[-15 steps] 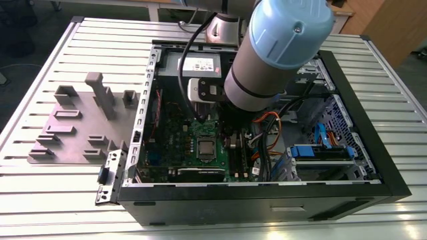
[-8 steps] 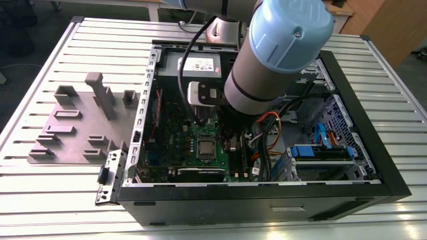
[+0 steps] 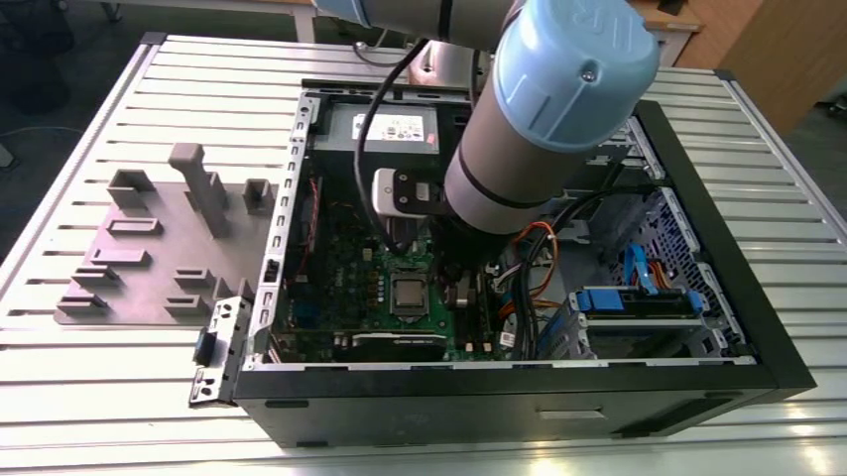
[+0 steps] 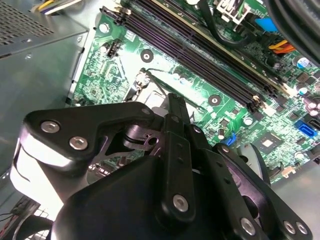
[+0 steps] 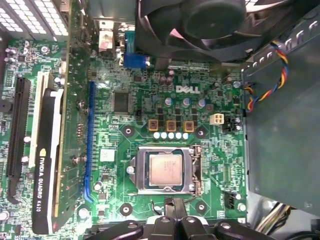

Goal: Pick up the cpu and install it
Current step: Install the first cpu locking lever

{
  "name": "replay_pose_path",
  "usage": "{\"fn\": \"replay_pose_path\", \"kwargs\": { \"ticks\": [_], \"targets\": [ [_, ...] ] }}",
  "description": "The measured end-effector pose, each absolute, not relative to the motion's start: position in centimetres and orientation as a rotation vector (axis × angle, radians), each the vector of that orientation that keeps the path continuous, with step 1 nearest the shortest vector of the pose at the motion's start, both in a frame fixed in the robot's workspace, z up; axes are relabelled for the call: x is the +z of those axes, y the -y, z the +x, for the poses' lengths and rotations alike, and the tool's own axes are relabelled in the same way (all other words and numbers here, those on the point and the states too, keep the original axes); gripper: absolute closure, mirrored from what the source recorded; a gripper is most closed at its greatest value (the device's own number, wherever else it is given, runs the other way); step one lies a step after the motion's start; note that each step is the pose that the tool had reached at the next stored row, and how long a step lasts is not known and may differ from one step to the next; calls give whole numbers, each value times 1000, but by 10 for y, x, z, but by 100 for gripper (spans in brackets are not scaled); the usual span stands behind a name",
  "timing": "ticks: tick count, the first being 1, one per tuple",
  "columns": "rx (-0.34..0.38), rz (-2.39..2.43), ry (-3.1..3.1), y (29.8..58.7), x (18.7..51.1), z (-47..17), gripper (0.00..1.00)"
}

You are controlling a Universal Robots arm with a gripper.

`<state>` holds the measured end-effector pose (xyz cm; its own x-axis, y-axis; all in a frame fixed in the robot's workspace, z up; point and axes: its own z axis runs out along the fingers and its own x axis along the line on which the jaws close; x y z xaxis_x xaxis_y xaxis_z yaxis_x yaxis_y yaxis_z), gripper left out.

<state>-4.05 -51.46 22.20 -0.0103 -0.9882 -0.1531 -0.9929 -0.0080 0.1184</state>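
The arm reaches down into the open computer case (image 3: 741, 327), which lies on its side on a slatted metal table (image 3: 79, 397); the case walls rise on every side of the motherboard (image 5: 210, 165), so free room is mostly straight above the board. In the first wrist view the cpu (image 5: 165, 169) sits flat inside the silver socket frame (image 5: 196, 170), square to it, its silvery-grey top showing faint print too small to read. The same chip appears in the exterior view as a small grey square (image 3: 408, 294) on the green board. Crowding the socket: a black fan (image 5: 210, 25) on one side, a graphics card (image 5: 47, 165) with white lettering on another, a grey metal wall (image 5: 285, 135) close by. White lettering is printed on the board between fan and socket. The gripper (image 5: 174, 212) hangs just beside the socket frame's edge — its fingers are closed, and nothing is seen held. A grey box (image 3: 391, 129) with a white label sits at the case's far end.
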Motion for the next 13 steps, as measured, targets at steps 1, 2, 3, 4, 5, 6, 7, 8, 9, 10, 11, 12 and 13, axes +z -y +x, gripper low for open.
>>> {"fn": "replay_pose_path", "kwargs": {
  "ticks": [1, 2, 3, 4, 5, 6, 7, 8, 9, 10, 11, 12, 13],
  "targets": [
    [297, -2194, -2197, 515, 221, -41, 89],
    [294, -2196, -2199, 515, 221, -40, 89],
    [290, -2198, -2201, 515, 220, -40, 89],
    [285, -2200, -2204, 516, 219, -40, 89],
    [282, -2202, -2206, 516, 219, -41, 89],
    [279, -2203, -2208, 516, 218, -41, 89],
    [277, -2204, -2209, 517, 217, -41, 89],
    [276, -2204, -2209, 517, 216, -41, 89],
    [276, -2203, -2209, 517, 215, -41, 89],
    [275, -2203, -2209, 517, 214, -41, 89],
    [274, -2203, -2208, 517, 214, -41, 89],
    [273, -2203, -2208, 517, 213, -41, 89],
    [273, -2203, -2208, 518, 212, -41, 89]
  ]
}}
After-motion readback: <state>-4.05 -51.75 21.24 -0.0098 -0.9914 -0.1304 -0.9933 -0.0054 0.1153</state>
